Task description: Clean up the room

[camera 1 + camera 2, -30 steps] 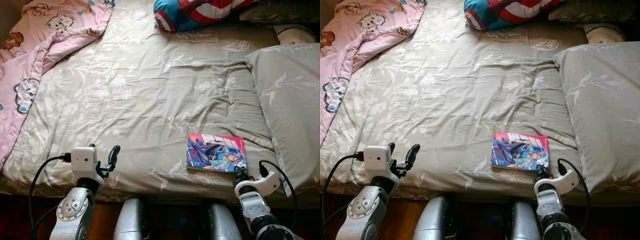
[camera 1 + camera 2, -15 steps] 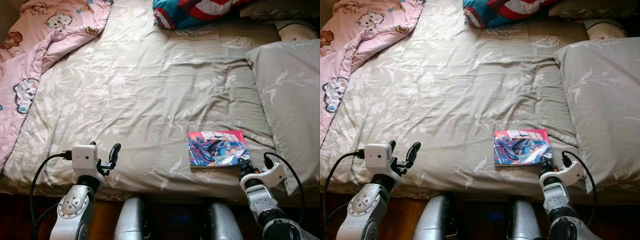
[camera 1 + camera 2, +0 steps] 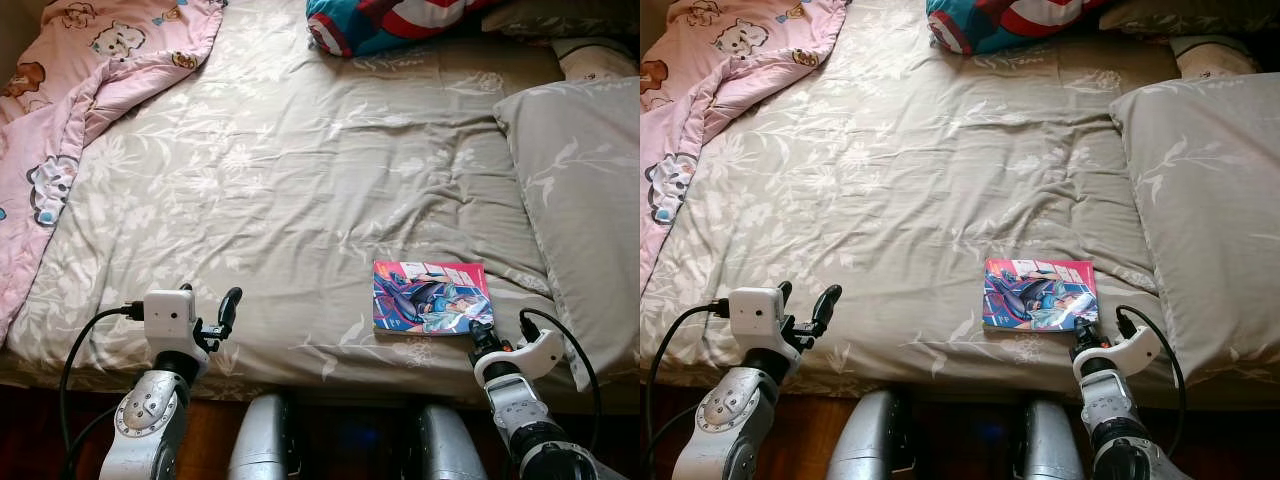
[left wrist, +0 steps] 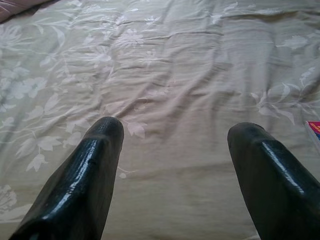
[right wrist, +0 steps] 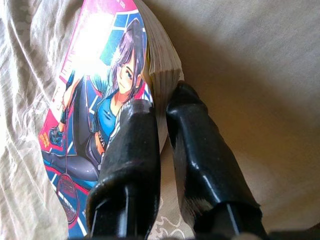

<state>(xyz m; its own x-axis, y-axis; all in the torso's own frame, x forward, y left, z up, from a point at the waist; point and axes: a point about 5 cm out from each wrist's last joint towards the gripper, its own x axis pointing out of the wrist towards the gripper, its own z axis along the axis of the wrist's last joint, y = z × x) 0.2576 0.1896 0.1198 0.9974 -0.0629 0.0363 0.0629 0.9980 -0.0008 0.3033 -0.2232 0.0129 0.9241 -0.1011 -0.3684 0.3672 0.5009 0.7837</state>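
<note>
Manga book [image 3: 432, 297] lies cover up, near the foot edge of the bed [image 3: 300, 180], just beside the grey pillow [image 3: 580, 190] on the robot's right. Right hand [image 5: 159, 130] has its two black fingers [image 5: 132, 150] pinched on the book's near corner, one on the cover and the other against the page block, with the page edges showing between them; grip sits at the corner closest to the robot, probably because that is the only part reachable from the bedside without leaning over. In the head views the right wrist and its white cable loop sit at the mattress edge, touching the book's lower right corner. Book looks bent, its held side lifted off the sheet, as far as the pictures tell. Left hand [image 3: 207, 314] hovers over the bare floral sheet near the foot edge, well apart from the book, fingers spread wide with nothing between them; likely parked out of the way while the right side works. Pink cartoon-print blanket [image 3: 70, 100] is bunched along the bed's left side, and a red-white-blue shield-print cushion [image 3: 390, 22] sits at the far end. Judged step: securing the book so it can be carried off the bed as part of tidying. Corner pinch on a thick paperback may let it swing or slip once raised, so a slow lift seems wise.
</note>
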